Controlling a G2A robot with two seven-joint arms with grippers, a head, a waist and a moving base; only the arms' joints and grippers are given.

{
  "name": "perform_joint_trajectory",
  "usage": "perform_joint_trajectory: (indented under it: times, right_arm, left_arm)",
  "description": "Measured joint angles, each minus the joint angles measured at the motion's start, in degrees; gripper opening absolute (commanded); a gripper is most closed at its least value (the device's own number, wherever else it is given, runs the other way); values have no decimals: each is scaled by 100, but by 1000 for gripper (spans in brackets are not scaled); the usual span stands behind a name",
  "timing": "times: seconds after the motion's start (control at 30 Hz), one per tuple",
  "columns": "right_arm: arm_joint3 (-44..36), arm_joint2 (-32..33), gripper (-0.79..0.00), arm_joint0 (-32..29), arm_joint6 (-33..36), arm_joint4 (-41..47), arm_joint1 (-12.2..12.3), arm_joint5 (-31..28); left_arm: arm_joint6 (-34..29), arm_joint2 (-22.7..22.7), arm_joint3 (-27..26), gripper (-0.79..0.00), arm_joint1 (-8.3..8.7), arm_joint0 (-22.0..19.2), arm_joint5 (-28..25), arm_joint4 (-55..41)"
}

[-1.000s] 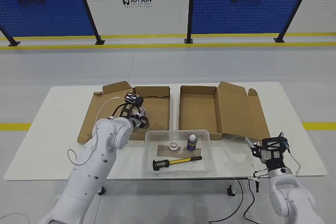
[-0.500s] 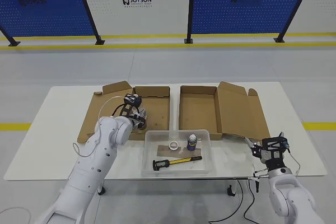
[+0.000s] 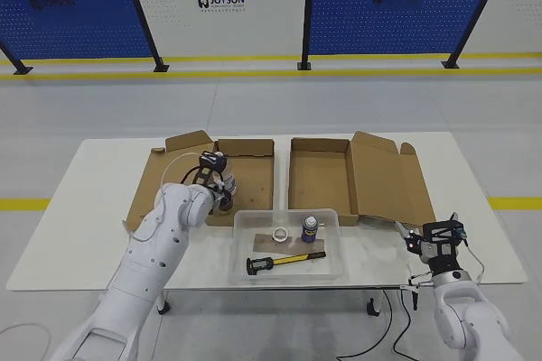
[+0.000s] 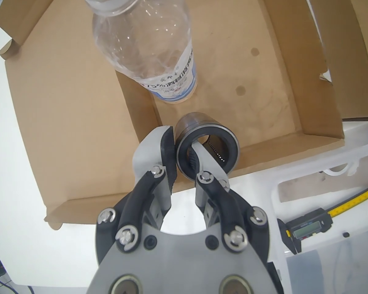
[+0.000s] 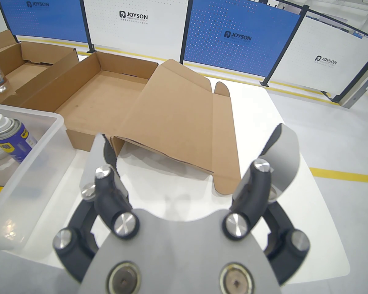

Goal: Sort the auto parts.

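My left gripper [image 4: 181,145] is shut on a black cylindrical bearing [image 4: 199,120], one finger inside its bore and the other outside. It hangs well above the floor of the left cardboard box [image 4: 263,62], close to the box's near wall. A clear plastic bottle [image 4: 147,41] stands upright in that box, right beside the bearing. From above, the left gripper [image 3: 219,185] sits over the left cardboard box [image 3: 253,176]. My right gripper [image 5: 191,137] is open and empty near the table's front right edge, also seen as the right gripper [image 3: 429,230].
A clear plastic bin [image 3: 238,244] at the front centre holds a blue spray can [image 3: 310,227], a white ring [image 3: 278,236] and a caliper [image 3: 285,261]. An empty open cardboard box [image 3: 321,180] lies to its right, flap spread toward the right gripper.
The left arm has shifted slightly to the left over the left box, still gripping the bearing. The right arm has not moved.
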Motion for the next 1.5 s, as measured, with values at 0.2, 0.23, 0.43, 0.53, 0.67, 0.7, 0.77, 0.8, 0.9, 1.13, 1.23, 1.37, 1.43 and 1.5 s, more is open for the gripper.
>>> perform_joint_trajectory:
  times: [0.2,0.23,0.43,0.53,0.67,0.7,0.77,0.8,0.9,1.13,1.23,1.37,1.43,1.5]
  right_arm:
    - [0,0,0,0,0,0,0,0]
    - [0,0,0,0,0,0,0,0]
    - [0,0,0,0,0,0,0,0]
    - [0,0,0,0,0,0,0,0]
    - [0,0,0,0,0,0,0,0]
    - [0,0,0,0,0,0,0,0]
    - [0,0,0,0,0,0,0,0]
    - [0,0,0,0,0,0,0,0]
    - [0,0,0,0,0,0,0,0]
    - [0,0,0,0,0,0,0,0]
    - [0,0,0,0,0,0,0,0]
    - [0,0,0,0,0,0,0,0]
    - [0,0,0,0,0,0,0,0]
    - [0,0,0,0,0,0,0,0]
  left_arm:
    - [96,71,316,-785,-51,-110,-1,-132]
    - [118,86,381,-785,-61,-135,-7,-153]
    - [175,162,630,-785,-102,-254,19,-146]
    - [204,173,698,-702,-116,-295,46,-143]
    - [191,181,716,-557,-130,-337,56,-142]
    - [177,184,702,-536,-132,-343,64,-142]
    - [157,195,661,-486,-138,-344,90,-119]
    - [149,202,648,-483,-140,-341,97,-102]
    - [126,220,600,-425,-148,-340,118,-65]
    - [140,148,-102,-12,-126,-134,272,79]
    - [187,84,-759,0,-101,118,371,155]
    - [340,-2,-1766,0,-69,567,431,149]
    - [499,-14,-2238,0,-63,804,408,72]
    - [704,-7,-2558,0,-62,984,349,-7]
